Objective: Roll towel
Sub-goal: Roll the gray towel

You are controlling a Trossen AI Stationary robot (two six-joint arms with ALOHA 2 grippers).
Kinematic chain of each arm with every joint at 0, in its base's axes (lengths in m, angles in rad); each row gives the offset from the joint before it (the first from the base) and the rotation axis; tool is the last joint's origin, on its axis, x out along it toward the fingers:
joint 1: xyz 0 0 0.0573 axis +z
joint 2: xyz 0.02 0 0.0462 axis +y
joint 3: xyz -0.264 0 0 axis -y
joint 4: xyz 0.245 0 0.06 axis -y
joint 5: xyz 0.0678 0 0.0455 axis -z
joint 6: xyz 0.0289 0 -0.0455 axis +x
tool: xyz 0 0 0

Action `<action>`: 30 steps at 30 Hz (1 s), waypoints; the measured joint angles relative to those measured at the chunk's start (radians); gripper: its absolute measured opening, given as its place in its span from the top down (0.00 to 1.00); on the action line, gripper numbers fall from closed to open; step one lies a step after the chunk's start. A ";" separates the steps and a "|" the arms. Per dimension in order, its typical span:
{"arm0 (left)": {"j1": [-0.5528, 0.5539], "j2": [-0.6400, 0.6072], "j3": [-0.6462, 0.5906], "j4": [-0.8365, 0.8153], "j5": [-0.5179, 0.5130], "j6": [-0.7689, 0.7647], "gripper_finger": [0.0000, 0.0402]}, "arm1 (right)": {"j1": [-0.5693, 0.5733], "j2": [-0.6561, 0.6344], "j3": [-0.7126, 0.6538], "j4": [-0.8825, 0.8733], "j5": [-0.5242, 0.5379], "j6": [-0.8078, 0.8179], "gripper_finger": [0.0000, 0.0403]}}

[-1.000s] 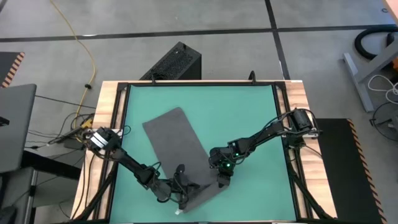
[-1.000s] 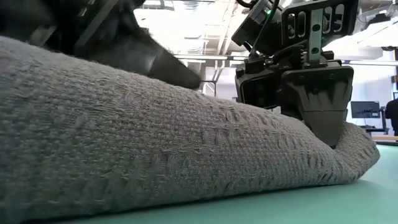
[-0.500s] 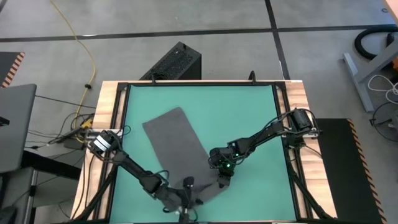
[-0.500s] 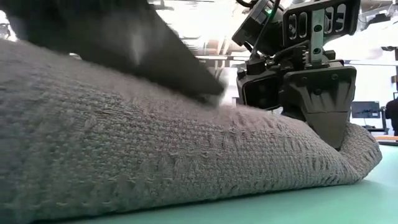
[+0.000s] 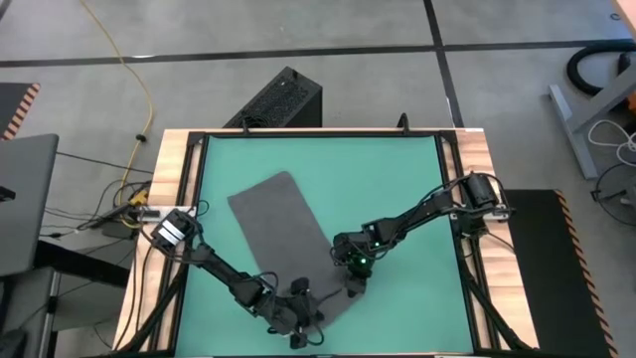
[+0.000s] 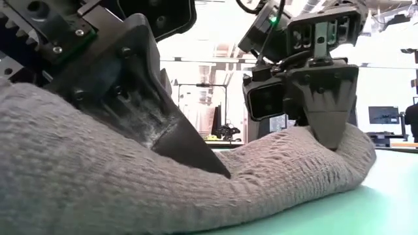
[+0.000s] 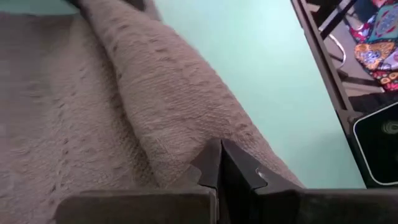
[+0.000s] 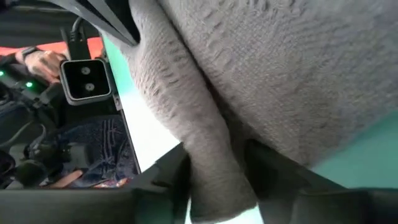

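Observation:
The dark grey towel (image 5: 283, 224) lies slantwise on the green mat (image 5: 397, 179), its near end rolled into a thick fold (image 6: 274, 176). My left gripper (image 5: 301, 301) is shut and sits on that fold near its left part. My right gripper (image 5: 353, 288) is at the fold's right end, open, with the fold between its fingers (image 8: 211, 168). In the low view the towel fills the foreground, and both grippers come down onto it. My left gripper presses its shut fingertips (image 7: 221, 152) onto the rolled fold (image 7: 186, 118), slanting down from the table's left. In the low view the cloth is dented in under the fingers (image 6: 189, 153). The fold lies on the mat. My right gripper straddles the right end of the rolled fold (image 8: 205, 137), slanting down from the far right, fingers across the roll. One fingertip (image 6: 326, 134) rests on top of the cloth. The roll lies on the mat.
Black rails (image 5: 452, 199) and wooden borders frame the mat. A black box (image 5: 283, 99) stands on the floor beyond the far edge. A small white camera (image 8: 86, 79) and a person's hand (image 8: 37, 59) show past the table's near edge. Bare mat lies far and right.
My left gripper has gone toward the table's near edge and down, tipping steeper, and has pushed into the rolled fold. The fold's middle has sunk under it, while the right end under my right gripper has stayed humped.

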 joint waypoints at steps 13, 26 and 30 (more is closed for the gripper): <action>-0.046 0.004 -0.001 -0.030 -0.073 -0.036 1.00 | -0.030 -0.146 0.002 -0.327 -0.013 -0.184 0.41; -0.056 0.004 -0.002 -0.056 -0.091 -0.091 1.00 | 0.337 -0.298 0.004 -0.170 0.659 -0.760 0.41; -0.047 0.004 -0.002 -0.054 -0.061 -0.098 1.00 | 0.439 -0.256 0.005 -0.120 0.840 -0.838 0.41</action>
